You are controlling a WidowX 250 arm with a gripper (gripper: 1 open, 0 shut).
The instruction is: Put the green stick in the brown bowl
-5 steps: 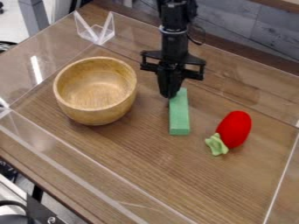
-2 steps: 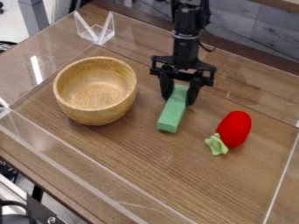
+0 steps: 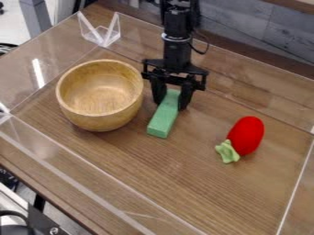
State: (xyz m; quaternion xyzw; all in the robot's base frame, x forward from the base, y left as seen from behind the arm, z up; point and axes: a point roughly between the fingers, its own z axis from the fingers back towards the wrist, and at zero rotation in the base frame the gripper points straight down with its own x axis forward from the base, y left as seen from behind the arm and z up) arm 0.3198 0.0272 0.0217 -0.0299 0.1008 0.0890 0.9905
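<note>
Arm near-vertical, pointing down, jaws (image 3: 173, 95) gripping the upper end of the green stick (image 3: 164, 117); stick slants on the table (image 3: 147, 184), just beside the brown bowl (image 3: 99, 94) at its 3 o'clock.

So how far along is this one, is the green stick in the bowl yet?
Not yet. The round light-brown wooden bowl is empty. The flat light-green stick lies on the table beside it, its far end gripped between the fingers of the black gripper. Lifting and dropping it in remain.
</note>
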